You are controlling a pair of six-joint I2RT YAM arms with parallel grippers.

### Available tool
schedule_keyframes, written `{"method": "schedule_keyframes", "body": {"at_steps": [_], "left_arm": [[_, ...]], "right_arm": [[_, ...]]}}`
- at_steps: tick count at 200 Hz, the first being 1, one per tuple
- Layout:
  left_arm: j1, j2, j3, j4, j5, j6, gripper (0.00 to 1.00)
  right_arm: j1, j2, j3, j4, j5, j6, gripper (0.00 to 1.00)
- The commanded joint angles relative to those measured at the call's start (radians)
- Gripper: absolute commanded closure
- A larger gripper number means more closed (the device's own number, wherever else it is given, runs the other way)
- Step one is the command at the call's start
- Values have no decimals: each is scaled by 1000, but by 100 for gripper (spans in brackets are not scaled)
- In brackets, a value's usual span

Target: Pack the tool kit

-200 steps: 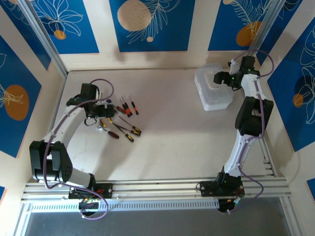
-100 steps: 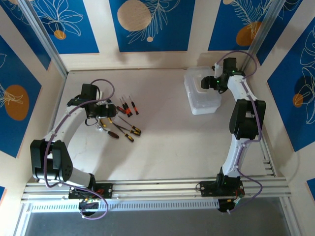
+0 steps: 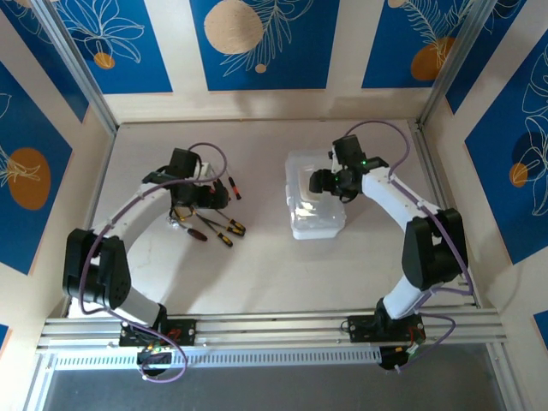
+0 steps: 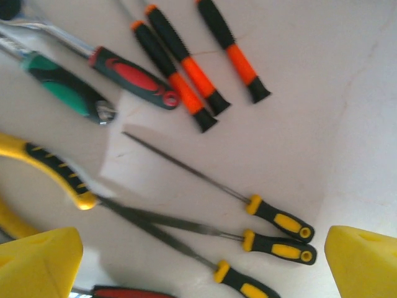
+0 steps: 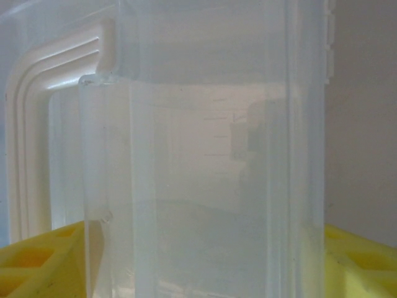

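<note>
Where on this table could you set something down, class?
Bare: the table between the screwdrivers and clear plastic case, and the far strip by the back wall. Crowded: around those screwdrivers, under the left gripper.

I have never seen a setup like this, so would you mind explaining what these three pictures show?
Two robot arms are bolted at the near edge of a table. The overhead picture looks down on both; the other two come from cameras on their wrists, so the yellow blocks at the bottom are gripper fingers. The left gripper hangs open and empty over loose tools: orange-banded screwdrivers, thin yellow-handled screwdrivers and yellow-handled pliers. The right gripper appears closed on the clear case, whose wall sits between its fingers in its wrist view.
</note>
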Motion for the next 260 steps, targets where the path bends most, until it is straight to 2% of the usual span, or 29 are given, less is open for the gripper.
{"method": "schedule_keyframes", "body": {"at_steps": [1,31,88,116,146,175,203,232,260], "left_arm": [[-51,32,-2,30,37,-20,0],[-97,54,6,50,68,-38,0],[-134,80,47,35,71,-44,0],[-141,95,82,12,67,-39,0],[-148,111,117,-14,62,-36,0],[-157,126,148,-33,56,-35,0],[-168,140,170,-49,47,-36,0],[-176,150,189,-61,42,-34,0],[-184,161,207,-72,34,-31,0]], "right_arm": [[48,36,-114,-127,-68,138,31],[35,26,-186,21,-214,132,33],[-87,4,-385,413,-701,139,37],[-158,40,-483,582,-845,186,37],[-207,78,-560,732,-889,248,33],[-226,91,-588,787,-878,278,28],[-245,75,-595,773,-843,284,22],[-282,58,-589,732,-823,268,12],[-306,43,-577,694,-827,243,9]]}}
